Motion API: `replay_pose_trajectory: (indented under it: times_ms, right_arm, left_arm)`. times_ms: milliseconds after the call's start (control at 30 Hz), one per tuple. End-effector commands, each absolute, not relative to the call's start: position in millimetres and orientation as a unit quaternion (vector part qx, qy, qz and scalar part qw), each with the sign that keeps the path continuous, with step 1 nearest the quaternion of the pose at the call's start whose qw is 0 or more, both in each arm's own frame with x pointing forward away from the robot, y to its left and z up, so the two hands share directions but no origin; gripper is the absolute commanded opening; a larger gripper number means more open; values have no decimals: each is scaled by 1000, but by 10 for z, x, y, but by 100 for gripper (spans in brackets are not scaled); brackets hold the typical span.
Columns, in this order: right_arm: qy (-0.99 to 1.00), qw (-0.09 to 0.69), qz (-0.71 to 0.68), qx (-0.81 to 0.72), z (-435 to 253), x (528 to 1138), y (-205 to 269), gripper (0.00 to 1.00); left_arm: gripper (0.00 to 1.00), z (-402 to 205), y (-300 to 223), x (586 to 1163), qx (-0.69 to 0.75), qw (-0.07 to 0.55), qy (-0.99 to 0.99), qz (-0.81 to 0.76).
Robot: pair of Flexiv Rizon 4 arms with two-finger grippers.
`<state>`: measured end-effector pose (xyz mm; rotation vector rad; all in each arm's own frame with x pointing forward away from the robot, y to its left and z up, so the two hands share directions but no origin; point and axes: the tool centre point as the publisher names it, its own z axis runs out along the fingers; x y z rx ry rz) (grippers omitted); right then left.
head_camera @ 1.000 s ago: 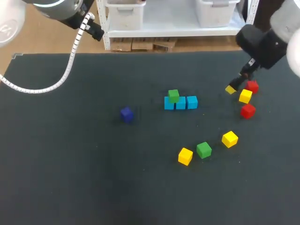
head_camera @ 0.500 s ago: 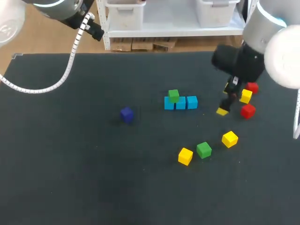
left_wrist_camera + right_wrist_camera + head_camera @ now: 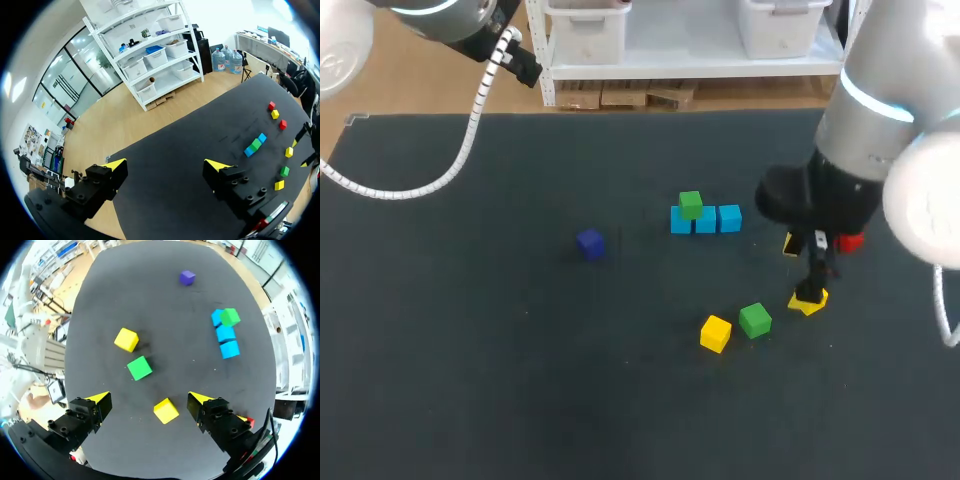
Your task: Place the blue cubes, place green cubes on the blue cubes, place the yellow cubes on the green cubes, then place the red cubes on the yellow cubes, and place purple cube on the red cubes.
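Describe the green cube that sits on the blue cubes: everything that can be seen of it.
The green cube is a small, plain, matte block with crisp edges; its material cannot be told. It rests flat on top of the row of three blue cubes, at the end nearer the purple cube, and seems turned slightly against the row. Nothing lies on it, and nothing else touches it.

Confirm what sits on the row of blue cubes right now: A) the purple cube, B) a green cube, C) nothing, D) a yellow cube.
B: in the head view one green cube rests on top of the blue cubes, towards one end of the row.
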<state>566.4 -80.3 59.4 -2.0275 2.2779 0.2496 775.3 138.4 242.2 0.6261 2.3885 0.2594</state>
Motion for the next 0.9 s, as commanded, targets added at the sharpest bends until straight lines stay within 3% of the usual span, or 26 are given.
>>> replay_pose_trajectory:
  times_ms: [33, 600, 900]
  right_arm:
    - [734, 34, 91, -672, 550, 5633, -803, 100]
    - [734, 34, 91, -672, 550, 5633, -803, 100]
    - [688, 14, 70, -722, 614, 5950, -577, 100]
  left_arm:
    - [100, 2422, 1392, 7750, 239, 324, 910, 99]
    - [100, 2422, 1392, 7750, 239, 324, 910, 99]
    - [100, 2422, 1392, 7750, 239, 324, 910, 99]
